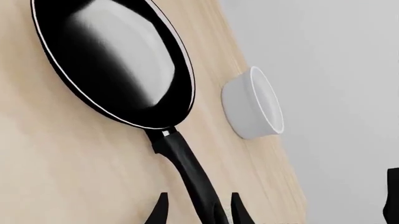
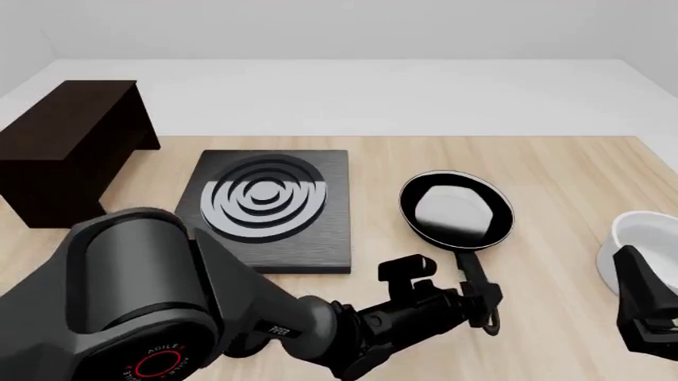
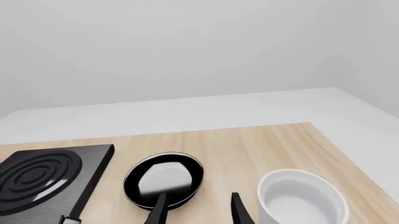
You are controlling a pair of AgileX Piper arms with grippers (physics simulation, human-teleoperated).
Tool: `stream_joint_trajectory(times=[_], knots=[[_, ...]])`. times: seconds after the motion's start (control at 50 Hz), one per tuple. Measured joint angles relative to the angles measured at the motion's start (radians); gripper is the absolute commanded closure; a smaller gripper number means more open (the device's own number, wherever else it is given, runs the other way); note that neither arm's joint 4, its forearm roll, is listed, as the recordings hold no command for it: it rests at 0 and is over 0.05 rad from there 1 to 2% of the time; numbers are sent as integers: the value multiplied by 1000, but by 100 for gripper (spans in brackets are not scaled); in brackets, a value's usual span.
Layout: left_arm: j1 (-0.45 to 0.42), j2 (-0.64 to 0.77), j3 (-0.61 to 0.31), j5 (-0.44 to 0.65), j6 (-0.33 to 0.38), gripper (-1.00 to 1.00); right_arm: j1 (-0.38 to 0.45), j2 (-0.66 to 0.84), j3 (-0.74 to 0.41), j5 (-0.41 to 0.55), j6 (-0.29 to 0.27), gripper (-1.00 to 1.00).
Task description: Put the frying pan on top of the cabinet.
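Starting with the left wrist view, we log the frying pan [image 1: 115, 60] lying flat on the pale wooden table [image 1: 56, 177], glossy black with a pale reflection inside. Its long handle [image 1: 187, 168] runs back between the two dark fingers of the left gripper [image 1: 198, 212]; the fingers stand on either side of the handle with wood visible between, so we record them as spread, not closed on it. A white bowl [image 1: 252, 103] sits near the pan, apart from it.

From the front view we list: cabinet [image 2: 69, 147], dark brown, at the far left of the table, well apart from the pan; black stove plate [image 2: 270, 206] with grey rings, between cabinet and pan; frying pan [image 2: 456, 209] right of the plate, its handle pointing toward the near edge. The left gripper [image 2: 477, 300] is at the handle's end. The white bowl [image 2: 641, 246] is at the right edge, and part of the right arm [image 2: 646, 305] shows in front of it.

From the right wrist view we note two dark fingertips [image 3: 240, 210] of the right gripper [image 3: 196, 214], spread and holding nothing, above the table. Beyond them lie the pan [image 3: 163, 183], the bowl [image 3: 302, 200] and the stove plate [image 3: 44, 175].
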Motion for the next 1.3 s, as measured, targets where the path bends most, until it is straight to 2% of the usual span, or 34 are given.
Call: stream_joint_trajectory(times=[0.64,0.66,1.1,1.3], knots=[[-14,41,-69,7,40,-100,-3,27,1,-26,1,-100],[-14,41,-69,6,39,100,-3,28,1,-27,2,-100],[9,20,-26,-20,22,100,-3,44,3,-42,1,-100],[30,-32,27,-39,49,100,-2,35,3,-34,-3,-100]])
